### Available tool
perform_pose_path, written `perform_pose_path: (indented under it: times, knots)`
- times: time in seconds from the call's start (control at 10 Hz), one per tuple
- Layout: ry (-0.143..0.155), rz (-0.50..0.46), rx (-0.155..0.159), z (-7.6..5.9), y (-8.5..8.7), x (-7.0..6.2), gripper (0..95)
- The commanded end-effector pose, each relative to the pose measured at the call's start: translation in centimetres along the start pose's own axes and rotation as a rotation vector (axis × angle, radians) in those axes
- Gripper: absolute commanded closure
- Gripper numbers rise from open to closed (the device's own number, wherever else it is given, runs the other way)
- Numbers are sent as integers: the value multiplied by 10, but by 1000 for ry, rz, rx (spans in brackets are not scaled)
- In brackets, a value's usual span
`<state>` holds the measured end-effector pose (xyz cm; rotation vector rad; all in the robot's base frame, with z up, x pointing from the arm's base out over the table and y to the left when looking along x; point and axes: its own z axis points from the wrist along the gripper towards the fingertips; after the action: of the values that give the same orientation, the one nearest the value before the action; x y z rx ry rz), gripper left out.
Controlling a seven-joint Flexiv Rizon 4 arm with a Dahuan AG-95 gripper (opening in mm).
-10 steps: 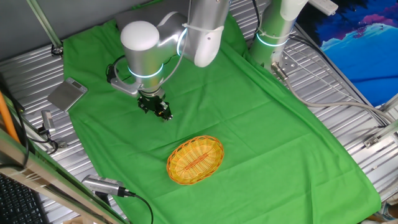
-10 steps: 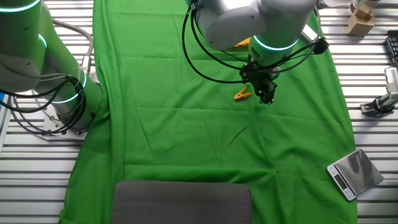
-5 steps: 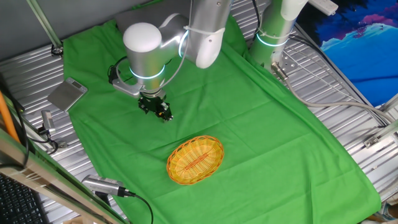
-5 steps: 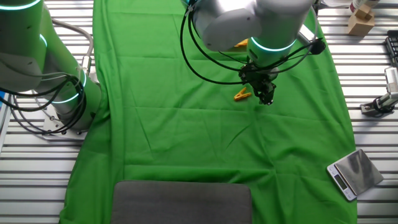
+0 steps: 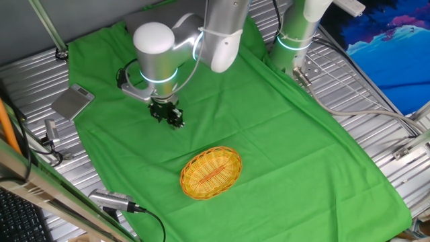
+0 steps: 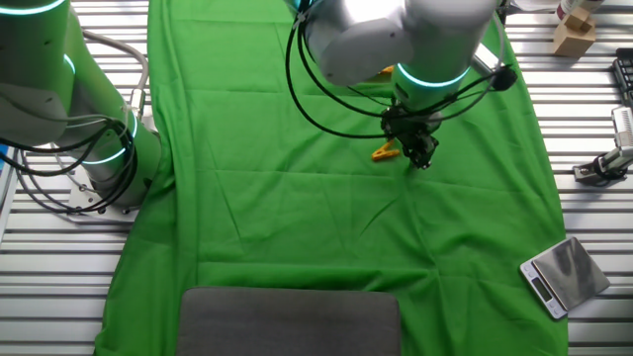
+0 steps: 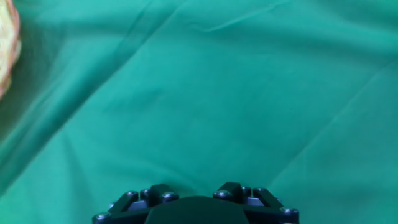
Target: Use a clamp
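Note:
The clamp [image 6: 385,151] is a tiny yellow-orange clip lying on the green cloth [image 6: 297,198]. My gripper [image 6: 421,156] hangs low over the cloth just to its right, very close to it but apart from it. In the one fixed view the gripper [image 5: 170,119] is left of centre and the clamp is hidden behind it. The hand view shows the gripper's dark base [image 7: 196,208] over bare cloth; no fingertips and no clamp show there. The fingers are partly open.
An oval yellow woven basket [image 5: 211,173] sits on the cloth near the gripper; its edge shows in the hand view [image 7: 5,50]. A second arm [image 6: 59,99] stands at the cloth's side. A small scale [image 6: 562,275] and a grey pad [image 6: 289,321] lie by the cloth's edge.
The gripper has shifted slightly toward the clamp. The clamp and basket have not moved.

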<state>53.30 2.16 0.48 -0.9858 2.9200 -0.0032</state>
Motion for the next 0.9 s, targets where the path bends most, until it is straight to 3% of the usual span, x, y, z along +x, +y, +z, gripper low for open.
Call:
perform_pose_path:
  times: [0.1,0.3,0.9]
  knots:
    - [2,-13,-7,-2,-15,1,380]
    - [3,-35,-9,-6,-30,6,380]
    - [0,-64,-11,-8,-38,26,380]
